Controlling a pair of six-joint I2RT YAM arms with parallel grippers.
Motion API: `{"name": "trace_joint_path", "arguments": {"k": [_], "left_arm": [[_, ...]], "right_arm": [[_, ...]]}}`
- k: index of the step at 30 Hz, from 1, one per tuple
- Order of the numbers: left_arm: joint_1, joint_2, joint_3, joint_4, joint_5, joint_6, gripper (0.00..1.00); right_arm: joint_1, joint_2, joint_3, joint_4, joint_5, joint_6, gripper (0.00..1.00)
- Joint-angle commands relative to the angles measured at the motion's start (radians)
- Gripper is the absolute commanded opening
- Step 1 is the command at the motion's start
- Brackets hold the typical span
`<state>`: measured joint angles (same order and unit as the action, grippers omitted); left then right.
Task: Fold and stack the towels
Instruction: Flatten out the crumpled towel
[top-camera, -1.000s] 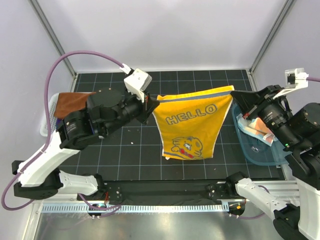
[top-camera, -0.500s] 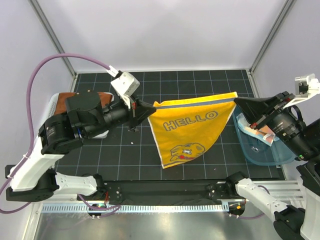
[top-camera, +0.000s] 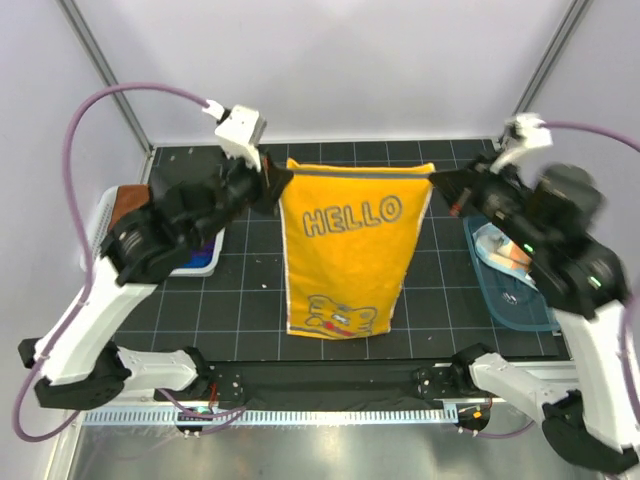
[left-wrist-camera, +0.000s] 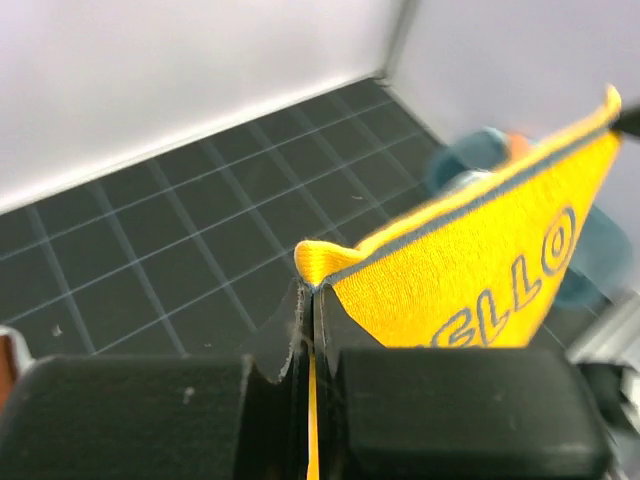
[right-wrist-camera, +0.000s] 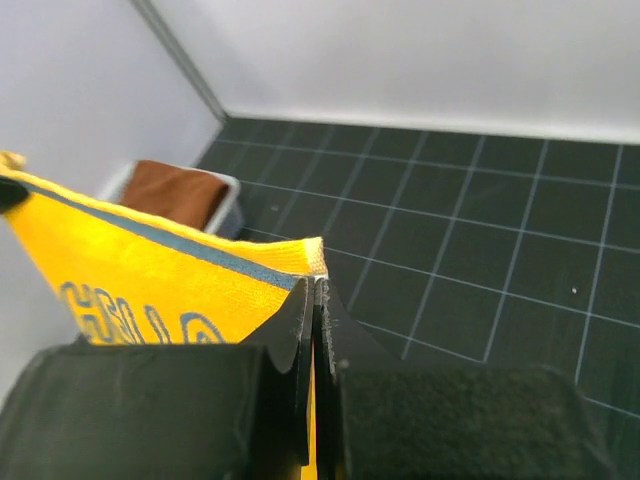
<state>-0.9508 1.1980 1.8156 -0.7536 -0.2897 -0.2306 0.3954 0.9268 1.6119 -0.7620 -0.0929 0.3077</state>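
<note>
Top external view: a yellow towel (top-camera: 350, 250) printed with HELLO and a cartoon face hangs stretched between the two arms over the middle of the worktop, with its lower edge toward the near edge. The left gripper (top-camera: 276, 182) pinches its top left corner and the right gripper (top-camera: 436, 187) pinches its top right corner. A rust brown towel (top-camera: 128, 200) lies in the white basket (top-camera: 98, 222) at the left edge. A teal tub (top-camera: 520, 305) sits at the right edge.

Left wrist view: the black jaws are pressed together on the towel's corner, and the grey-banded hem runs away to the right.

Right wrist view: the jaws are clamped on the opposite corner and the cloth falls leftward. Beyond it is the brown towel in its basket.
</note>
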Motion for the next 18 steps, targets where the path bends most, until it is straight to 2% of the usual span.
{"name": "trace_joint_path", "arguments": {"k": [1,2,9,13,18], "left_arm": [[0.209,0.084,-0.074,0.103,0.108,-0.058,0.0],[0.271,0.109,-0.084,0.123,0.135,-0.064,0.0],[0.469,0.422,-0.012,0.293,0.26,-0.045,0.0],[0.549,0.647,0.111,0.336,0.359,-0.044,0.0],[0.607,0.819,0.229,0.367,0.397,-0.052,0.0]], "right_arm": [[-0.001,0.163,-0.082,0.141,0.146,-0.044,0.01],[-0.003,0.196,-0.09,0.165,0.162,-0.048,0.01],[-0.075,0.593,-0.032,0.419,0.122,-0.062,0.01],[-0.128,0.817,0.093,0.503,0.105,-0.059,0.01],[-0.144,1.041,0.233,0.54,0.107,-0.056,0.01]]}}
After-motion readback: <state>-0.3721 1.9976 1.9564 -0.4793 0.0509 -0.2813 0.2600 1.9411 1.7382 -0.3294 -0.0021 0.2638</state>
